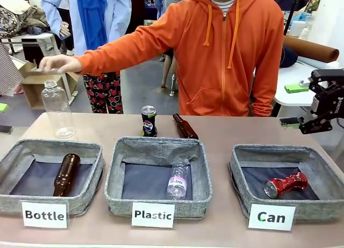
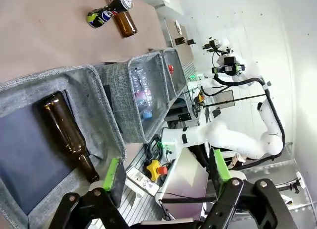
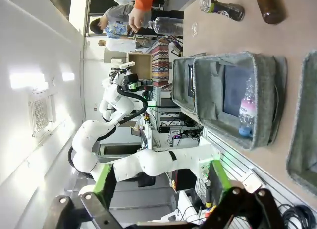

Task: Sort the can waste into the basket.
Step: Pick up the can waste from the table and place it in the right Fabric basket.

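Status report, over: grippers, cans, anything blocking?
Left gripper and right gripper open, empty. Red can lies in Can basket; black-blue can stands on table behind Plastic basket. Brown bottle lies close beside that can.

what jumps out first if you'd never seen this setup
The person in the orange hoodie at the far side stands out, one hand stretched toward the clear bottle at the table's far left. Along the near edge sit three grey labelled baskets: the Bottle basket, the Plastic basket and the Can basket. A red can lies in the Can basket; a black-blue can stands upright behind the Plastic basket, beside a brown bottle lying on the table.
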Tool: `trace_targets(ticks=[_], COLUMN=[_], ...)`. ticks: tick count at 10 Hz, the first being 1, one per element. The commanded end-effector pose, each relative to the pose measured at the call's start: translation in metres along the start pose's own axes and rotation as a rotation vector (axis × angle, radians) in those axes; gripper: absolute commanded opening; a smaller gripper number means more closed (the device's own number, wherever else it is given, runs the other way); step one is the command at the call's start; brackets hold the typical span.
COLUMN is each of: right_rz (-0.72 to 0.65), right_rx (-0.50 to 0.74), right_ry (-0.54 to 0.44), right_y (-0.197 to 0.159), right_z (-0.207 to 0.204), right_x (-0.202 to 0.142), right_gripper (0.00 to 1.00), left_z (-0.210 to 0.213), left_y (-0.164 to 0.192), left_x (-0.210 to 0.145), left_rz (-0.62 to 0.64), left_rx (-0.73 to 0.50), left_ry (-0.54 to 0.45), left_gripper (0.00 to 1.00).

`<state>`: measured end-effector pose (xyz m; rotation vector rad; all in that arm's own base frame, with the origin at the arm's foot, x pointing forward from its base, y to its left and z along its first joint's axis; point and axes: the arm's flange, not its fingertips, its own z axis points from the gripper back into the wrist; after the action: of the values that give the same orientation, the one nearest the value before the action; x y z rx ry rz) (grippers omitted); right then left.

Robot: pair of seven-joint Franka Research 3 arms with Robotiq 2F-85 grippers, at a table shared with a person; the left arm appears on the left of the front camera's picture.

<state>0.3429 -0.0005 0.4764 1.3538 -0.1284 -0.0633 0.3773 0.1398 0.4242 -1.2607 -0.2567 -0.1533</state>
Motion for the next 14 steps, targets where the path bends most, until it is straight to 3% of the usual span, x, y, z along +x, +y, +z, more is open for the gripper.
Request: trace_targets(ticks=[1,4,5,8,10,14], right_rz=[-0.016,-0.016,-0.016,-0.016,-0.016,-0.016], right_rx=[0.0,0.0,0.0,0.0,0.0,0.0], right_ry=[0.003,0.003,0.003,0.003,0.003,0.003], right_y=[0.003,0.003,0.003,0.003,0.003,0.003], right_z=[0.001,0.001,0.001,0.001,0.001,0.001], right_x=[-0.001,-0.001,-0.001,-0.001,-0.001,-0.001], right_gripper=[1.0,1.0,1.0,1.0,1.0,1.0], left_z=[-0.014,-0.047,-0.036,0.047,0.059,0.052], left_y=[-0.001,0.003,0.008,0.007,0.001,0.01], left_x=[0.035,0.138,0.143,0.056,0.014,0.027], left_rz=[-0.086,-0.113,-0.09,-0.106,-0.069,-0.1], left_rx=[0.025,0.101,0.093,0.093,0.098,0.082], left_ry=[0.171,0.262,0.269,0.001,-0.119,-0.123], left_gripper=[0.88,0.88,0.88,0.88,0.88,0.88])
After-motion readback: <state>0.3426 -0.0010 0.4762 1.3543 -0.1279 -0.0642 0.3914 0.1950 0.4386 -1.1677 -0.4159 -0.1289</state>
